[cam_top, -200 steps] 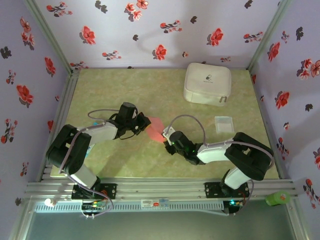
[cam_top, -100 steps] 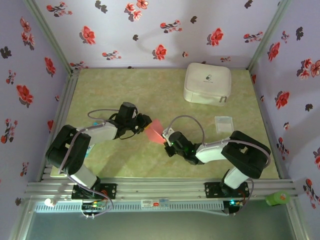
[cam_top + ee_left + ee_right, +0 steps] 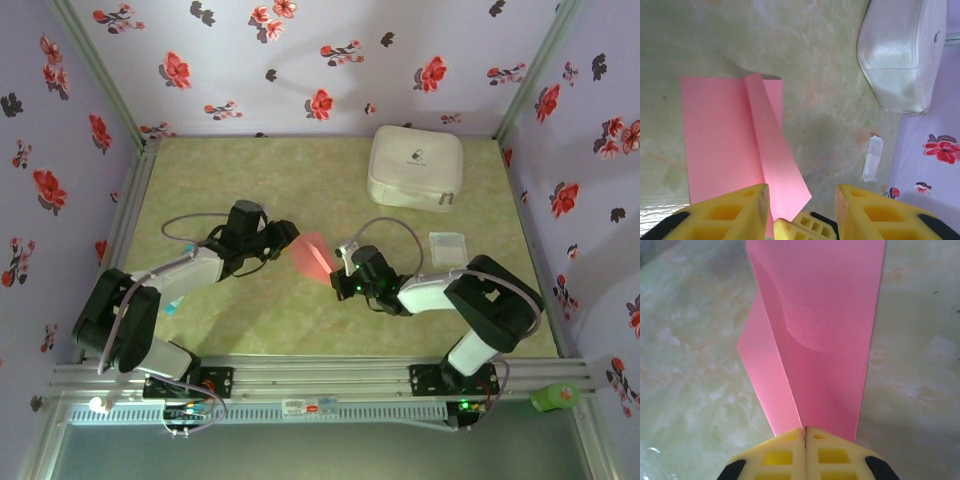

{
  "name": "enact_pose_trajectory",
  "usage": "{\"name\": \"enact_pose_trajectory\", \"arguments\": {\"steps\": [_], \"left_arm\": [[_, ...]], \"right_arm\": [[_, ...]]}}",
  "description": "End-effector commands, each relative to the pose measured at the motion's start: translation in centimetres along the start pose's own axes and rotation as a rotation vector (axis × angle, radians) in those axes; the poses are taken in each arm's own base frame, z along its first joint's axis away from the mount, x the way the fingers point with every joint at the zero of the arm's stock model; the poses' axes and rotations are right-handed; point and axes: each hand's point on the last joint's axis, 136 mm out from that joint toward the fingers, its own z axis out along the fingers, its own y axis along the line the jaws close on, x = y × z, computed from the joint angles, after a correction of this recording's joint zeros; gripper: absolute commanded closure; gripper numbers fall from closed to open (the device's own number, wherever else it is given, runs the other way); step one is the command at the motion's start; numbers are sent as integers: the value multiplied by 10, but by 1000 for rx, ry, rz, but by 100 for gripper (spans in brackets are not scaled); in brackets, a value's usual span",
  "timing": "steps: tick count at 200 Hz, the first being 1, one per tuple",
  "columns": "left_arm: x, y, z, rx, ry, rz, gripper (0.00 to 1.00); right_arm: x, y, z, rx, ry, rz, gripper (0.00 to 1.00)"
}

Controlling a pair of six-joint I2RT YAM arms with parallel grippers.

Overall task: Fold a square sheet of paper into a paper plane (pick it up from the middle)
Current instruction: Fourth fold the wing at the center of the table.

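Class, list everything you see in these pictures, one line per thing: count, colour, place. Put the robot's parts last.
paper: 1, salmon-red, partly folded, mid-table between the two grippers
case: 1, white, far right part of the table
packet: 1, clear, flat on the table, nearer than the case
green object: 1, green, on the rail at the near right corner; too small to identify
table: 1, pale green marbled, under everything
walls: 3, lilac with red and dark flowers, around the table
left gripper: 1, yellow fingers, open, at the paper's left
right gripper: 1, yellow fingers, shut on the paper's near end
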Motion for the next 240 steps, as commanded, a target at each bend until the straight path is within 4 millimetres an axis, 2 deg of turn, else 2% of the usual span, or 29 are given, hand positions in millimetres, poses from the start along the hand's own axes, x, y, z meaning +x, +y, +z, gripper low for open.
{"name": "enact_pose_trajectory", "arguments": {"steps": [1, 54, 77, 122, 184, 216, 240], "left_arm": [[-1, 9, -2, -34, -4, 18, 60], [3, 9, 4, -14, 21, 16, 59], [3, 7, 4, -2, 20, 25, 55], [2, 15, 15, -58, 41, -1, 49], [0, 24, 30, -91, 49, -50, 43], [1, 27, 35, -93, 53, -58, 45], [3, 30, 35, -91, 62, -61, 55]], "right_arm": [[-12, 19, 5, -118, -1, 74, 98], [-11, 21, 10, -165, 22, 147, 98], [-14, 21, 8, -163, 14, 136, 98], [-15, 17, 4, -120, 21, 54, 96], [-5, 14, -1, -7, 58, -146, 94], [-2, 18, 0, 17, 65, -230, 93], [0, 18, 0, 57, 66, -289, 92]]}}
